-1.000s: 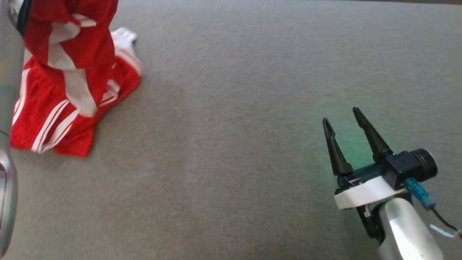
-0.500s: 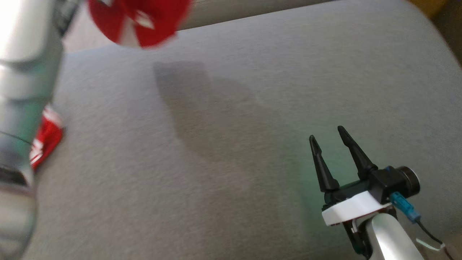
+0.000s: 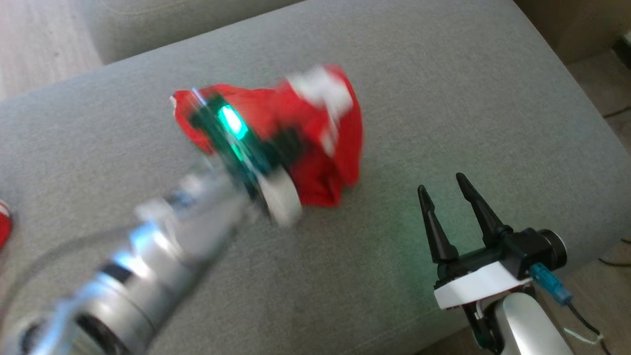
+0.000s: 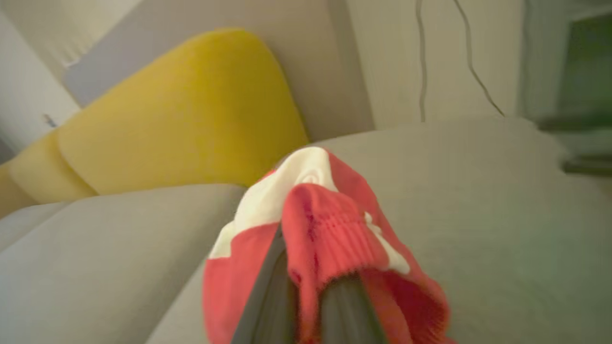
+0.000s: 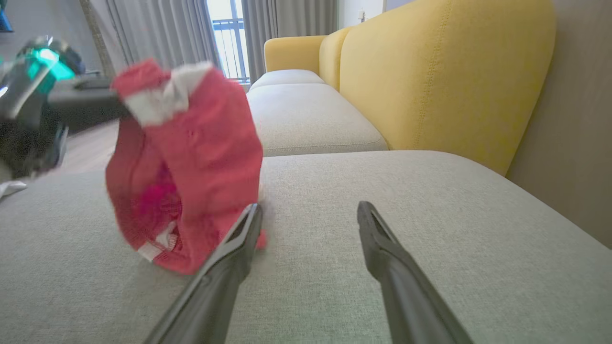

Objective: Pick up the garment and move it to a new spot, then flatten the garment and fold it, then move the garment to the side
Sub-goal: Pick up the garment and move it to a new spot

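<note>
Now the left tool point(image 3: 291, 143), clamped on the garment point(image 3: 320, 133), dangles it over the sofa point(image 3: 443, 74) for re-placing, while the right tool point(image 3: 441, 183) waits spread and empty.

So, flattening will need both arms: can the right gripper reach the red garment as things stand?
Probably yes. The right gripper is open, low over the grey cushion. The garment hangs from the shut left gripper, just ahead and to the left, with nothing between them.
</note>
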Available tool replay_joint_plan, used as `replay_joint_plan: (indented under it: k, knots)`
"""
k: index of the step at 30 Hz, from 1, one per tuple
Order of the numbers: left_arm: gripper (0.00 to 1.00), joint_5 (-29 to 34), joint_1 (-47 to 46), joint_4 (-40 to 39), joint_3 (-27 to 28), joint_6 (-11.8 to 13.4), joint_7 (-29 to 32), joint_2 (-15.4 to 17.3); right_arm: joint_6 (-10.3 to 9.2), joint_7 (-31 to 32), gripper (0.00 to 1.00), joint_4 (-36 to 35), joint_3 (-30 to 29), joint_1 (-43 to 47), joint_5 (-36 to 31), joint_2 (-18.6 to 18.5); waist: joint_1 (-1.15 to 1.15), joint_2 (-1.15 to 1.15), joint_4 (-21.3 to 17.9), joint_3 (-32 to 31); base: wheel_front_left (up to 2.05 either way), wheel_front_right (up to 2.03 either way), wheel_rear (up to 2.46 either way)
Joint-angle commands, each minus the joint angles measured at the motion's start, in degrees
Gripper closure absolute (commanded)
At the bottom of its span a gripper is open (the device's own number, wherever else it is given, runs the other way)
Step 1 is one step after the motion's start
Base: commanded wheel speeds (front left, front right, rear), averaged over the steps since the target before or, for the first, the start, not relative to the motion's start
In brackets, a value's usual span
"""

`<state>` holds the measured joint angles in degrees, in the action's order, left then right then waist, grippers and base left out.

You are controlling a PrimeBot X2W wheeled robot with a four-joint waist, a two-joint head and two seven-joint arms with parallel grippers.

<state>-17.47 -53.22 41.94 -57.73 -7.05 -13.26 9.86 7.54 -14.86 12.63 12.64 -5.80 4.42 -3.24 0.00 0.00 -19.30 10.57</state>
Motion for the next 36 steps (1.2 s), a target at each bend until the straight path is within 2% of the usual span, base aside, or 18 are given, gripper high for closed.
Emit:
replay_joint_plan:
  k: [1,4,5,6,7,8,12,14,23,31,36]
  knots:
    - [1.00,2.8,-0.5,-1.6,-1.2,0.8,-0.9,0.6,-0.05,-0.1,0.00,-2.1,1.2,-0.5,0.6,0.3,0.00,0.00,-0.4,0.5,0.00,0.00,0.00]
    - [1.00,5.9,3.3,-1.2,-4.8,2.0,-1.5,-0.3,-0.05,-0.1,0.00,-1.7,1.1,-0.3,0.7,0.3,0.00,0.00,-0.3,0.4,0.00,0.00,0.00]
    - [0.93,6.3,4.5,-1.2,-5.3,2.5,-1.6,-0.7,-0.05,-0.1,0.00,-1.6,1.0,-0.2,0.7,0.3,0.00,0.00,-0.1,0.3,0.00,0.00,0.00]
    - [0.72,6.2,5.6,-1.5,-5.4,2.9,-1.7,-1.2,-0.05,-0.1,0.00,-1.5,0.9,-0.1,0.7,0.3,0.00,0.00,0.2,0.1,0.00,0.00,0.00]
    - [0.33,5.8,6.9,-2.1,-5.0,3.2,-1.7,-1.7,-0.05,-0.1,0.00,-1.3,0.8,0.1,0.7,0.3,0.00,0.00,0.6,-0.4,0.00,0.00,0.00]
    - [0.00,5.0,8.3,-3.2,-4.0,4.0,-1.7,-2.2,-0.05,-0.1,0.00,-1.0,0.8,0.5,0.6,0.3,0.00,0.00,1.1,-1.1,0.00,0.00,0.00]
    - [0.00,2.8,15.4,-7.7,0.3,7.3,-1.7,-3.1,-0.05,-0.1,0.00,0.2,1.1,2.7,0.3,0.3,0.00,0.00,4.0,-4.4,0.00,0.00,0.00]
    - [0.00,2.3,17.3,-8.3,1.2,7.8,-1.7,-3.3,-0.05,-0.1,0.00,0.5,1.2,3.2,0.2,0.4,0.00,0.00,5.0,-5.4,0.00,0.00,0.00]
    - [0.00,-1.2,33.5,-14.8,10.9,10.3,-1.7,-3.0,-0.05,-0.1,0.00,1.7,0.6,6.4,0.0,0.0,0.00,0.00,15.3,-12.0,0.00,0.00,0.00]
    - [0.00,-3.4,48.0,-25.1,28.3,13.0,-1.7,-3.0,-0.05,-0.1,0.00,1.9,-1.2,8.9,0.3,0.1,0.00,0.00,21.4,-16.3,0.00,0.00,0.00]
    - [0.00,-2.3,55.5,-31.2,38.8,12.7,-1.7,-4.7,-0.05,-0.1,0.00,1.5,-2.2,10.2,0.3,0.2,0.00,0.00,22.9,-17.8,0.00,0.00,0.00]
